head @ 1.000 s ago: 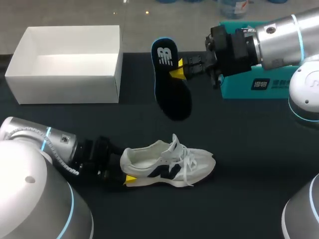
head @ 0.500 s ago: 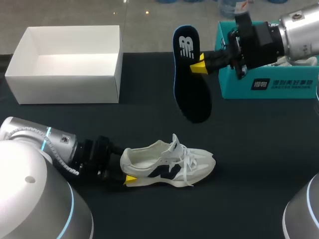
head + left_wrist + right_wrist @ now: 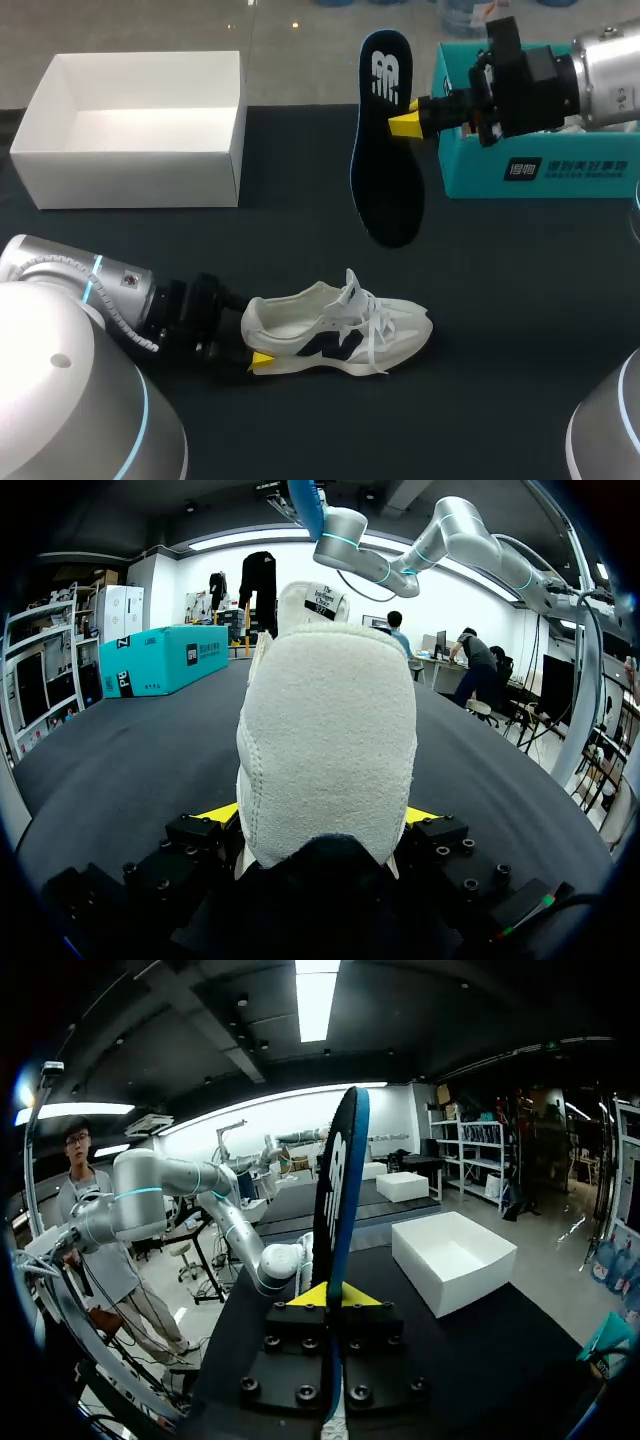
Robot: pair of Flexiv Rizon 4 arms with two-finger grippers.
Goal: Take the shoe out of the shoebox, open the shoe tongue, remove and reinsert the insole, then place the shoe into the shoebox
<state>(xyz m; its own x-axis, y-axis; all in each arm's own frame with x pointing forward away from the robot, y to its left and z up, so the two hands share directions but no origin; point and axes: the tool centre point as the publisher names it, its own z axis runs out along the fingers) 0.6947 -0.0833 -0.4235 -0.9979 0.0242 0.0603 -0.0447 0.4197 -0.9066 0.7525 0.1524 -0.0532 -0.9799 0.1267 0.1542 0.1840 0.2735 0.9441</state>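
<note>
A white sneaker (image 3: 340, 330) with a dark logo lies on the black table, toe to the right. My left gripper (image 3: 252, 350) is at its heel. In the left wrist view the white heel (image 3: 325, 750) fills the gap between the yellow tips of the left gripper (image 3: 322, 820), touching both. My right gripper (image 3: 405, 125) is shut on the dark, blue-edged insole (image 3: 385, 170), holding it in the air above the table's back middle, nearly upright. In the right wrist view the insole (image 3: 335, 1210) stands edge-on between the right gripper (image 3: 330, 1295) tips. The white shoebox (image 3: 130, 180) stands empty at the back left.
A teal box (image 3: 540, 165) sits at the back right, under my right arm. It also shows far ahead of the left gripper as the teal box (image 3: 165, 660). The white shoebox (image 3: 465, 1260) lies beyond the insole in the right wrist view.
My right gripper has carried the insole up and to the right, turning it more upright. The left arm and the sneaker have not moved.
</note>
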